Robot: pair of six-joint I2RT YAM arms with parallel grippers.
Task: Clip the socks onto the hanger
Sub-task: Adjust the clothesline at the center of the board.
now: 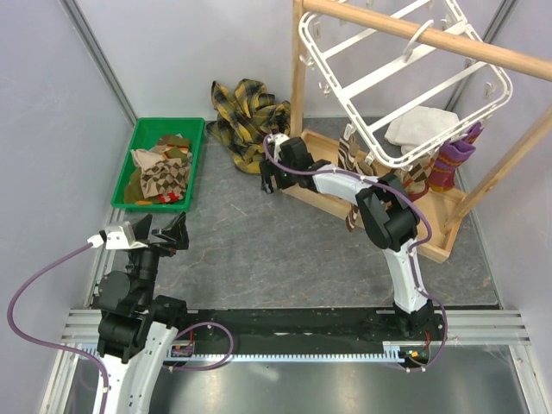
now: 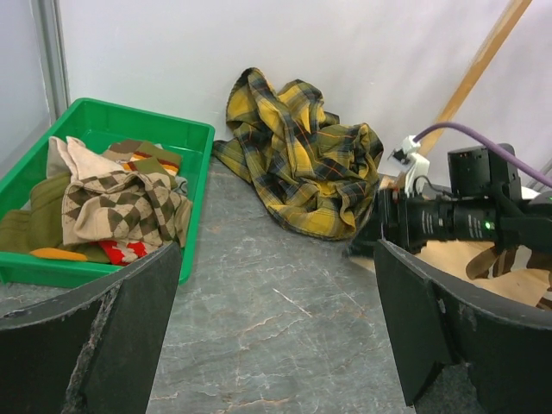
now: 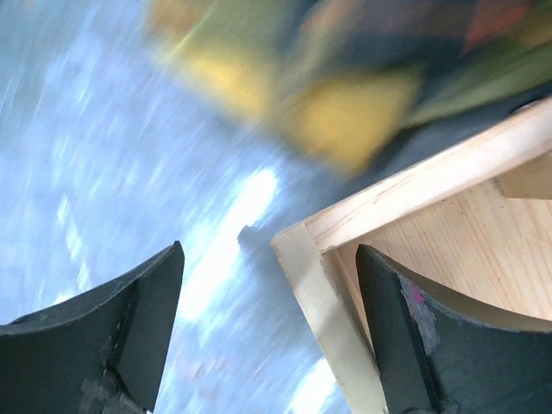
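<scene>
**Socks lie in the bin, both pincers released**

Top view: you have the socks [image 1: 164,175] heaped in a green bin [image 1: 197,164] at the far left of the table [image 1: 259,250]. The white hanger [image 1: 392,82] hangs tilted from the rack [image 1: 297,86] at the far right. A brown sock [image 1: 349,155] dangles under its near rim; whether a clip holds it cannot be told. A plaid cloth [image 1: 246,116] lies crumpled between bin and rack. Your left gripper [image 1: 162,228] sits near the bin's near end, apart from it. Your right gripper [image 1: 269,166] reaches left to the corner of the rack's tray [image 1: 435,250].

Left wrist: your fingers [image 2: 129,319] are spread wide with only bare table between them. The socks are to the far left in the bin, the cloth straight ahead.

Right wrist: the picture is blurred. Your fingers [image 3: 431,336] are parted and grasp nothing; the tray's corner shows between them, with yellow cloth beyond.
</scene>
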